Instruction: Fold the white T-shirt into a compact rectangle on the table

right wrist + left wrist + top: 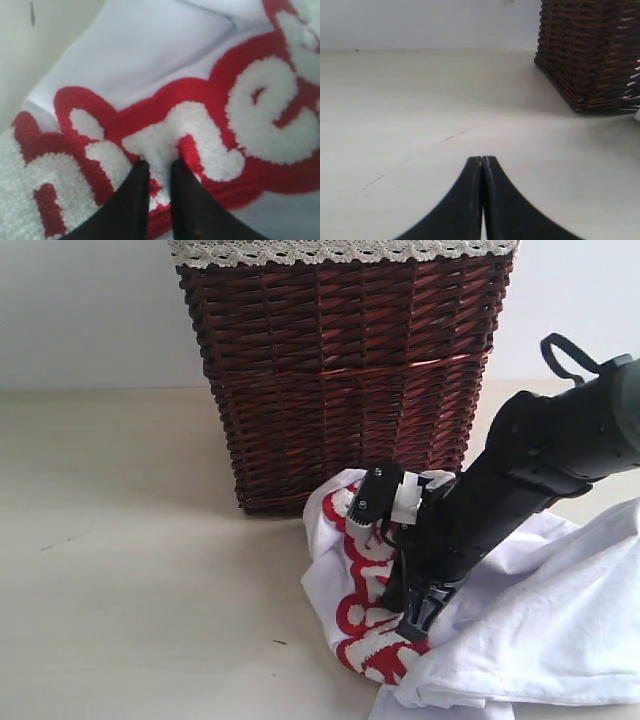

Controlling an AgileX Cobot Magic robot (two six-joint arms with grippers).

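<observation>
The white T-shirt [540, 610] lies crumpled on the table [120, 570] at the front right, its red-outlined fuzzy lettering [360, 610] bunched towards the basket. My right gripper [415, 625] reaches down into that bunch from the right. In the right wrist view the right gripper [159, 167] is closing on a ridge of the lettered fabric of the T-shirt [160, 60], which fills the narrow gap between the fingers. In the left wrist view my left gripper [482, 159] is shut on nothing, well above bare table [420, 100]. The left gripper is out of the exterior view.
A dark wicker basket [340, 370] with white lace trim stands at the back, just behind the shirt; its lower corner [595, 50] shows in the left wrist view. Pale table stretches to the left of the basket and the shirt.
</observation>
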